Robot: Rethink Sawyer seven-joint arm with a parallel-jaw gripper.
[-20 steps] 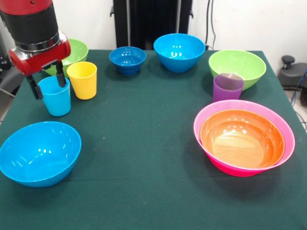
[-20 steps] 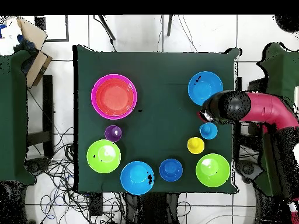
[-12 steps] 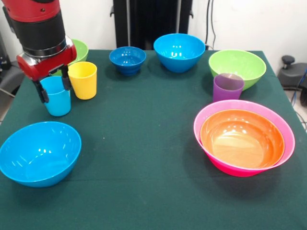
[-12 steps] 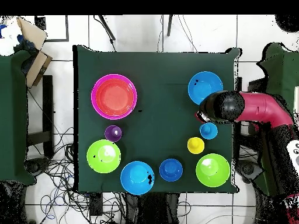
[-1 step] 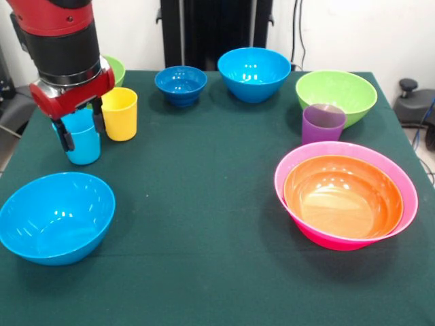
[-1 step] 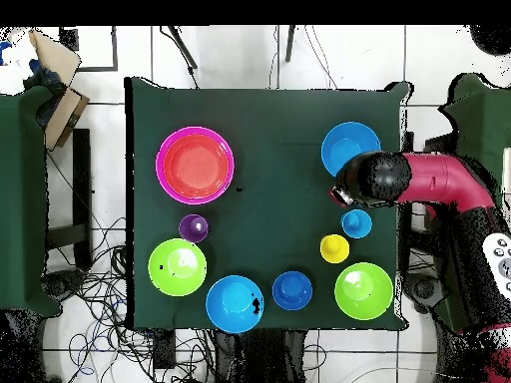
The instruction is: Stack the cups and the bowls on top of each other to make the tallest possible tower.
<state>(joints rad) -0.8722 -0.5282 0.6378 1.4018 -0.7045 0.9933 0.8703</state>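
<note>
Hovering near the small light blue plastic tumbler (image 5: 83, 139), the red and black gripper (image 5: 80, 126) had its fingers spread, standing beside the yellow plastic tumbler (image 5: 119, 113).

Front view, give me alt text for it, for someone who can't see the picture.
A red and black robot gripper hovers near a light blue cup beside a yellow cup on a green table. An orange bowl sits nested in a pink bowl, with a purple cup and blue and green bowls around.
</note>
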